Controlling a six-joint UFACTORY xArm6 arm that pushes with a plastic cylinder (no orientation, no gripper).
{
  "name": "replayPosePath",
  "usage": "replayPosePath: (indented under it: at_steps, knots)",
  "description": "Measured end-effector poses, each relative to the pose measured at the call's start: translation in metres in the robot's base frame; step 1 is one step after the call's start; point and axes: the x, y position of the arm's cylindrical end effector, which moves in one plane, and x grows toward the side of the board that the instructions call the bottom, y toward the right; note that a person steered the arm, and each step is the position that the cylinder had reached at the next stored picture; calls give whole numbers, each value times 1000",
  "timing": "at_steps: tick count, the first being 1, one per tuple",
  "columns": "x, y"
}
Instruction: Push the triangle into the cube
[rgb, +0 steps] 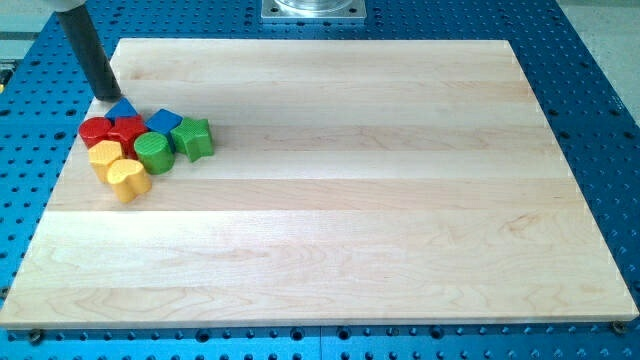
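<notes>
Eight blocks are sitting clustered at the desk (330, 200) near the view's left: 2 blue, 2 red, 2 green, 2 yellow. The blue triangle (122, 108) is just off the blue cube (165, 122)'s left. No pincer; the tip (107, 97) is resting just above-left of the triangle.

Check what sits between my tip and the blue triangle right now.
Nothing does. In the camera view, my tip sits just up-left of the blue triangle, practically touching it, with the blue cube farther right.
</notes>
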Motion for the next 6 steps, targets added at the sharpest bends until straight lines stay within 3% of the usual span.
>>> replayPosePath:
  at_steps: [4, 6]
  knots:
    - [30, 12]
    - [53, 81]
